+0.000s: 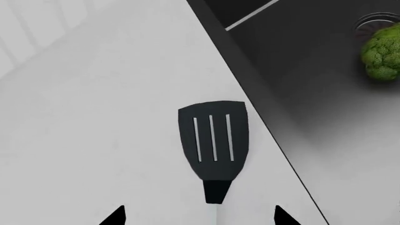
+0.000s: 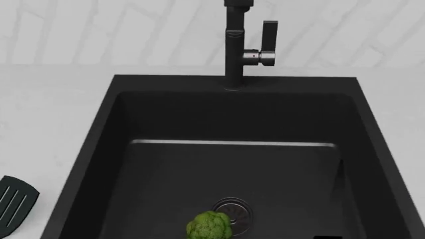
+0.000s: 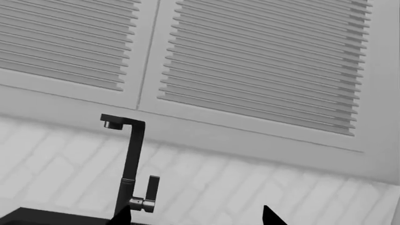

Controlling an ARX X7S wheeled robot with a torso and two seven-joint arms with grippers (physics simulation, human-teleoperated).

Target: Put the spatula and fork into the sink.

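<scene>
The spatula (image 1: pixel 214 143) lies flat on the white counter beside the sink (image 1: pixel 300 70), its black slotted head toward the basin's edge and its pale handle running back between my left fingertips. My left gripper (image 1: pixel 200 216) hangs open over the handle, touching nothing. In the head view only the spatula's head (image 2: pixel 13 204) shows at the left edge, left of the sink (image 2: pixel 232 119). My right gripper (image 3: pixel 195 216) is open in the air, facing the wall and the black faucet (image 3: pixel 130 164). The fork is out of view.
A green broccoli head (image 2: pixel 209 226) sits in the basin next to the round drain (image 2: pixel 234 209). The tall black faucet (image 2: pixel 238 45) with its lever stands behind the sink. White louvred cabinet doors (image 3: pixel 250 61) hang above the tiled wall.
</scene>
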